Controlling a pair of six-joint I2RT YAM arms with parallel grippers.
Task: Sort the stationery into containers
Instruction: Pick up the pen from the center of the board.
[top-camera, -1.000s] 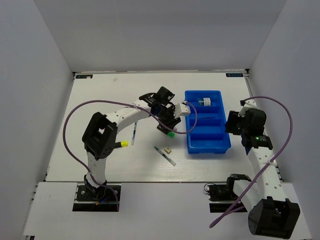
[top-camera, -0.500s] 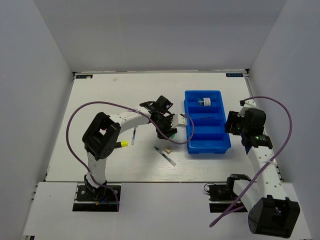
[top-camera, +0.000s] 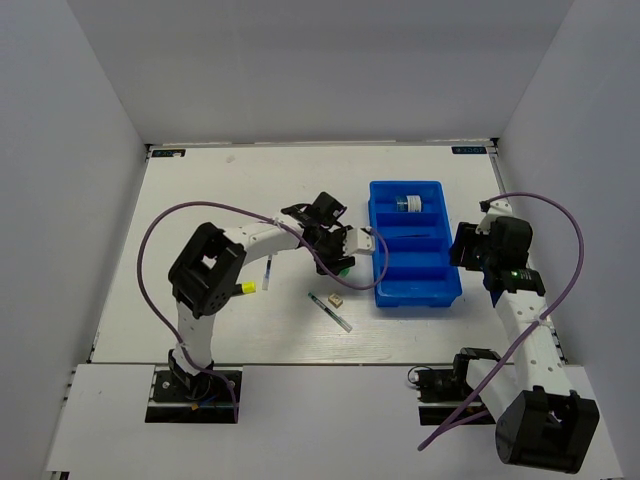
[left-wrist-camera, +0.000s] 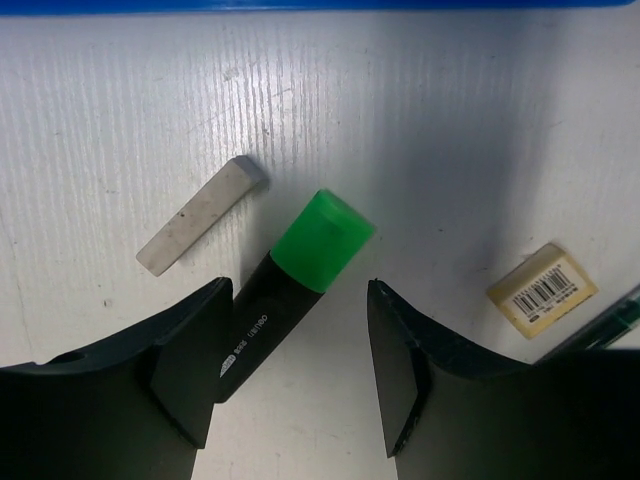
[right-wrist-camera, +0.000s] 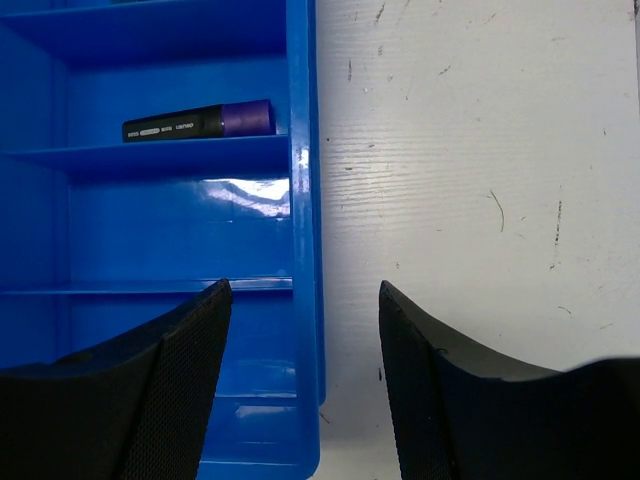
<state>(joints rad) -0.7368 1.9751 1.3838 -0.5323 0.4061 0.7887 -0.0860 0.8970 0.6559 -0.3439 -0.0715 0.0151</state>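
Observation:
The black marker with a green cap (left-wrist-camera: 300, 265) lies on the table between the jaws of my open left gripper (left-wrist-camera: 297, 320), close to the left finger; I cannot tell whether it touches. It also shows in the top view (top-camera: 343, 268) under the left gripper (top-camera: 338, 252). A grey eraser (left-wrist-camera: 200, 215) lies just beyond it and a tan eraser (left-wrist-camera: 540, 290) to its right. The blue tray (top-camera: 447, 290) holds a clear jar with a white label (top-camera: 407, 203) and a purple-capped marker (right-wrist-camera: 200, 122). My right gripper (right-wrist-camera: 303, 290) is open and empty, above the tray's right wall (right-wrist-camera: 303, 200).
A green-tipped pen (top-camera: 329, 312) lies next to the tan eraser (top-camera: 337, 299). A thin whitish pen (top-camera: 268, 270) and a yellow-capped marker (top-camera: 243, 288) lie by the left arm. White walls enclose the table on three sides.
My left gripper has come down and towards the near side onto the table, around the green-capped marker. Over the last half second it has barely moved. The right arm has not moved.

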